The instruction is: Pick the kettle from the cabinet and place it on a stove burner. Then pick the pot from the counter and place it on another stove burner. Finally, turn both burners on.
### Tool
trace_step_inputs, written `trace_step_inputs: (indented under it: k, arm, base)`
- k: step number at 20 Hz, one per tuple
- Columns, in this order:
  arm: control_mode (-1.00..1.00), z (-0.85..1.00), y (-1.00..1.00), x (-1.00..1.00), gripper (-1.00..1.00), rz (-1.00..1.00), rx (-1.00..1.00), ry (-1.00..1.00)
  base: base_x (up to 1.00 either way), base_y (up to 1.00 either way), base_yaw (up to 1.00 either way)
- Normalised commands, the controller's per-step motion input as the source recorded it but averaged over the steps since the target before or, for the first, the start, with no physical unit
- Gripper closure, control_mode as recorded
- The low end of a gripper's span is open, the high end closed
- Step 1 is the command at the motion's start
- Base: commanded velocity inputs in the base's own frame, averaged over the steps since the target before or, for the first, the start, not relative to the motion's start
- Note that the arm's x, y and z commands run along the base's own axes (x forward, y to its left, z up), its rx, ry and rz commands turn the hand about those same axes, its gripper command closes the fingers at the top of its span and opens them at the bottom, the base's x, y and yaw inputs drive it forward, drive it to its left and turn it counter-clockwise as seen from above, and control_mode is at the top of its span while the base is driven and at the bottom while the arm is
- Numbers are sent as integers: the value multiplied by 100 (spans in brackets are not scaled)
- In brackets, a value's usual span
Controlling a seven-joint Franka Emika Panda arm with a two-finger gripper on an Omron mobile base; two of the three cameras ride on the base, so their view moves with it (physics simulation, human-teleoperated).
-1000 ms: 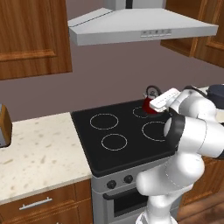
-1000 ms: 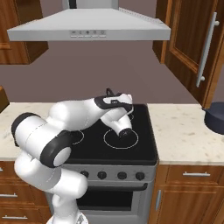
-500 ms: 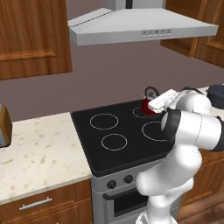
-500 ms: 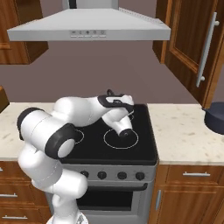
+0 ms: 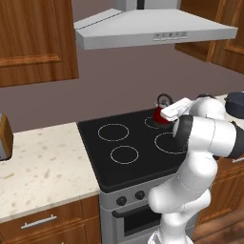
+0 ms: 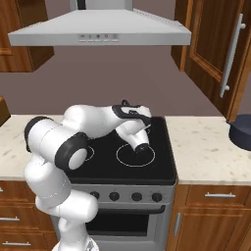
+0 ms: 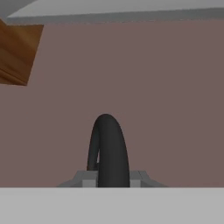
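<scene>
While the kettle (image 5: 162, 114) sat at the back right corner of the black cooktop (image 5: 128, 167), over a small burner ring (image 5: 153, 122), its black arched handle (image 7: 107, 151) stood between the tips of the pincer (image 7: 108, 177), which was clamped on it. Next to it, the largest ring (image 6: 135, 155) lay bare near the cooktop's front right corner. Farther out, the pot (image 6: 242, 132) rested on the bench (image 6: 211, 154) near its right edge, below the cabinet (image 6: 218, 46).

Home kitchen, black glass cooktop (image 5: 138, 147), steel range hood (image 5: 152, 26), wood cabinets (image 5: 35, 40), stone counter (image 5: 43, 171)
</scene>
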Motion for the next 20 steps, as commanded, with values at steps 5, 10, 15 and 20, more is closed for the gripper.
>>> trace_step_inputs:
  k: [5,10,15,20]
  arm:
    - [-100,-6,-4,14,100,0,1,0]
    - [-100,-7,-3,13,100,0,0,0]
    - [-100,-7,-2,15,100,0,0,0]
    - [-100,-5,-1,17,100,0,0,0]
  base:
    - [0,0,0]
    - [0,0,0]
    - [0,0,0]
    - [0,0,0]
